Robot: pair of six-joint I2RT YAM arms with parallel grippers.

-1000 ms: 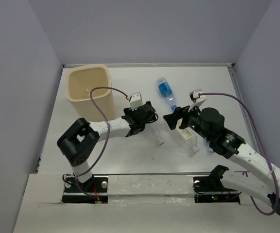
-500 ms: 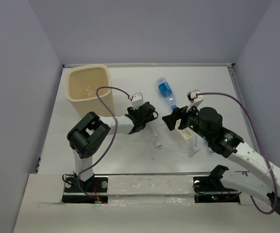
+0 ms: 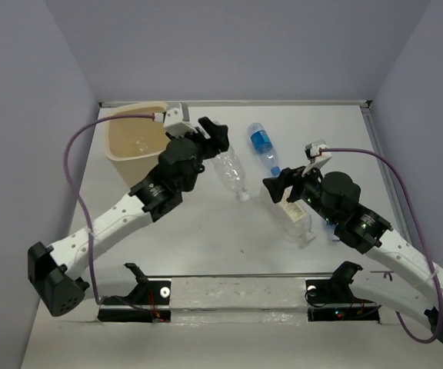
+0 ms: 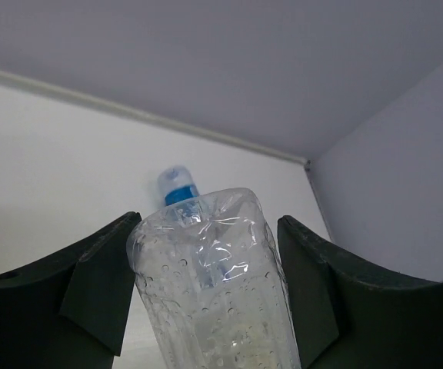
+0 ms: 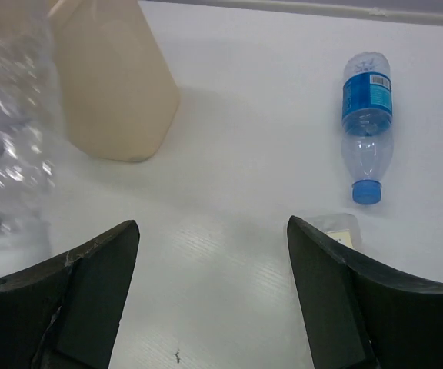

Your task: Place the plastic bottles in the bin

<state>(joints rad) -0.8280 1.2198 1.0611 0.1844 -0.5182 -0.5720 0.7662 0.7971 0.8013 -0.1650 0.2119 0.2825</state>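
My left gripper (image 3: 212, 142) is shut on a plain clear plastic bottle (image 3: 232, 174) and holds it in the air, just right of the cream bin (image 3: 133, 146). In the left wrist view that wet bottle (image 4: 214, 284) fills the gap between the dark fingers (image 4: 91, 280). A blue-labelled bottle (image 3: 262, 144) lies on the table at the back middle. My right gripper (image 3: 278, 187) stands open above the table with nothing between its fingers, and a squarish white-labelled bottle (image 3: 294, 219) lies just under it. The right wrist view shows the bin (image 5: 114, 84), the blue-labelled bottle (image 5: 366, 115) and a corner of the squarish bottle (image 5: 337, 228).
The white table is boxed in by grey walls at the left, back and right. A raised lip (image 3: 237, 102) runs along the table's far edge. Cables loop over both arms.
The left gripper shut on the clear bottle on the table, then lifted it up and back toward the bin as the arm stretched out. The right gripper has hardly moved.
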